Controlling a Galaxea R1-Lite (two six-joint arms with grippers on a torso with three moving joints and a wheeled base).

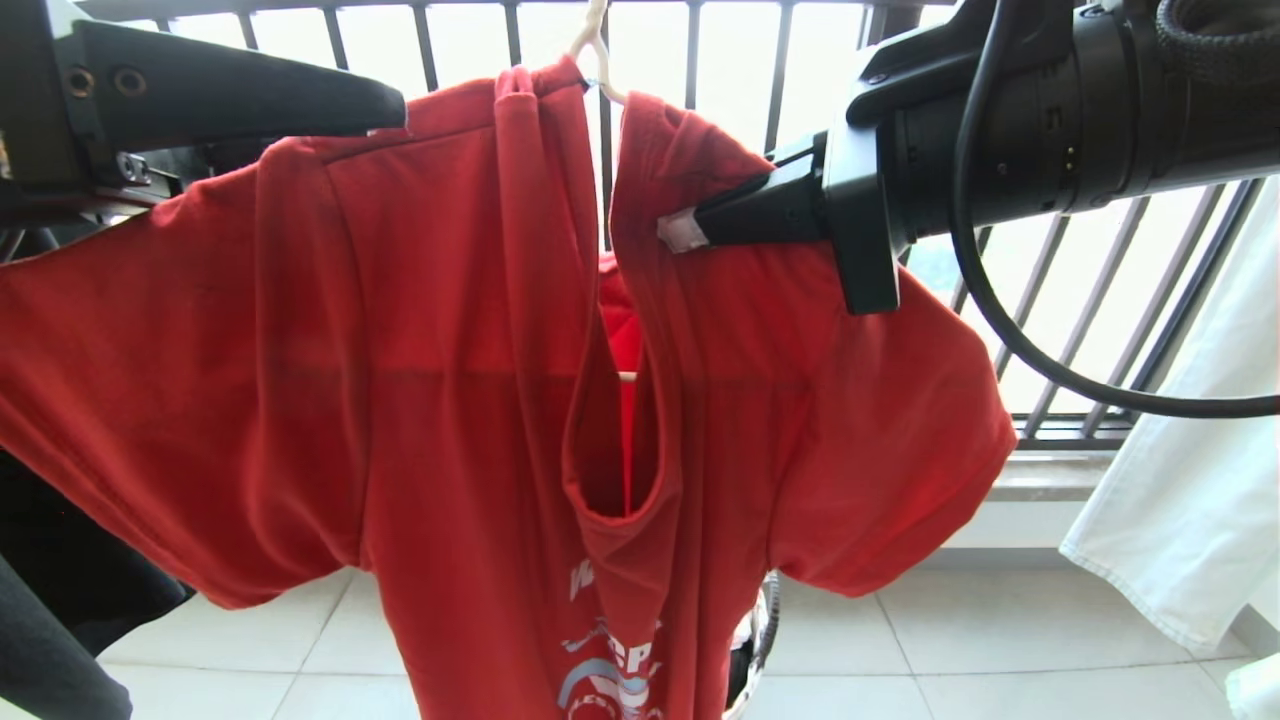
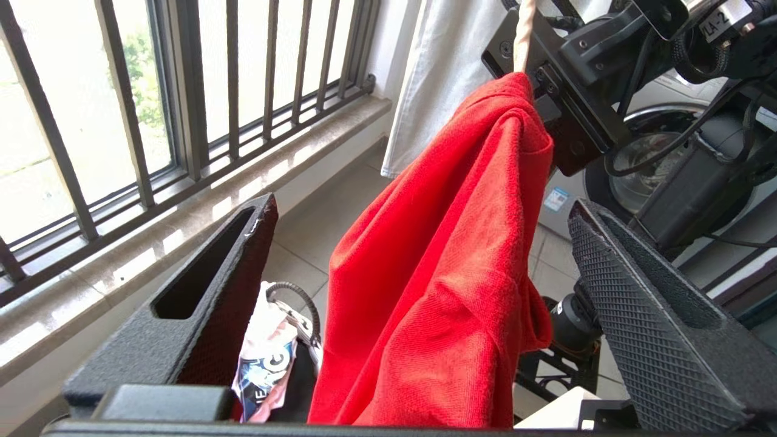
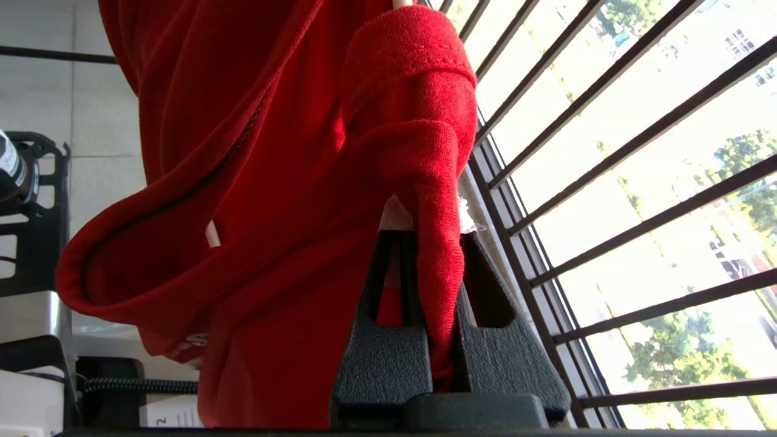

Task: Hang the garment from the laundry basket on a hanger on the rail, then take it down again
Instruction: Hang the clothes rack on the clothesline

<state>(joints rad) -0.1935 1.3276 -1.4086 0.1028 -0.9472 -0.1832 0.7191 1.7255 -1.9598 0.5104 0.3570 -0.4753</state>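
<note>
In front of the window bars [image 1: 700,60], the red shirt [image 1: 450,400] hangs on the thin hanger [image 1: 595,45] at twelve o'clock. The right gripper [image 1: 685,230] at two o'clock pinches its shoulder. The left gripper [image 2: 419,303] at ten o'clock is spread wide.

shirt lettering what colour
White, blue and grey on the red shirt, lettering clearest in the head view.

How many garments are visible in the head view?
2: the red T-shirt on the wire hanger at centre, and a white garment hanging at the right edge. Others may be hidden behind.
</note>
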